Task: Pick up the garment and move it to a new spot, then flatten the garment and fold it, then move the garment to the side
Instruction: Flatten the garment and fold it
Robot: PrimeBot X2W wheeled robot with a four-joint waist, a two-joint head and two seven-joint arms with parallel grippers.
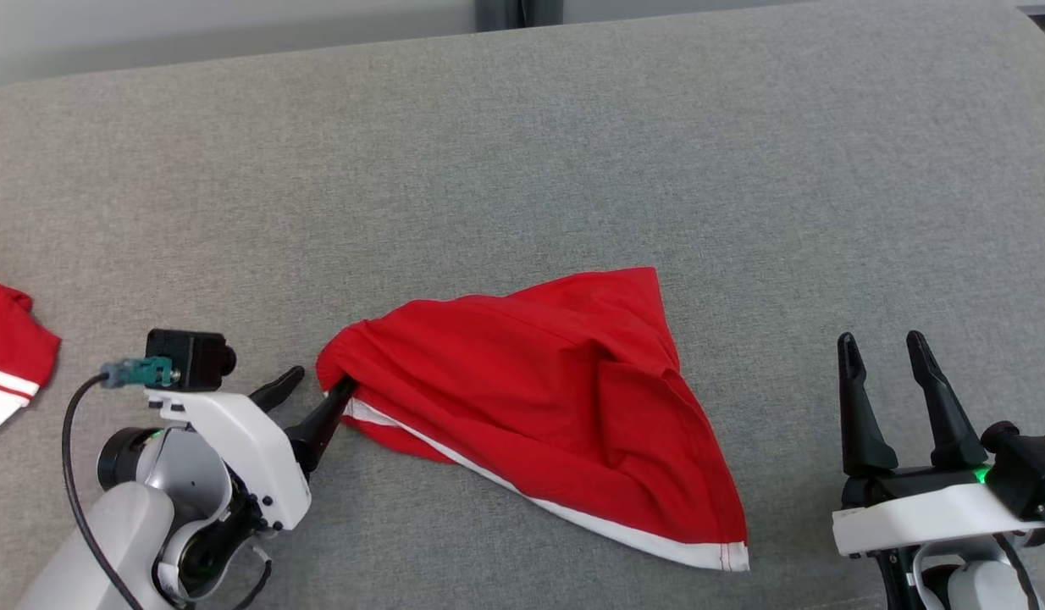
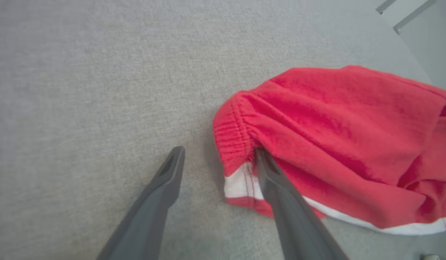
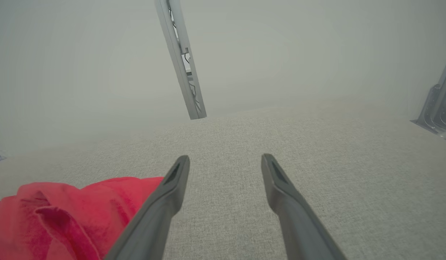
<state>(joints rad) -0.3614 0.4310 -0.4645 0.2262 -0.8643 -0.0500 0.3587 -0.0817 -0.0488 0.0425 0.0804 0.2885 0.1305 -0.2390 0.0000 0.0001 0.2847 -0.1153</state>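
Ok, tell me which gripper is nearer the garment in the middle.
Left. The left gripper is at the garment's waistband end, jaws open, one finger touching the cloth. The right gripper stands apart, off its right side.

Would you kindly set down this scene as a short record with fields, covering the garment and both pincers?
surface: grey fabric surface
garment: red garment with white trim, crumpled, lying mid-surface, not flattened
left arm: left pincer open, one finger touching the garment's elastic corner, nothing clamped
right arm: right pincer open and empty, to the right of the garment, not touching it
other item: red and white cloth at the left edge of the head view
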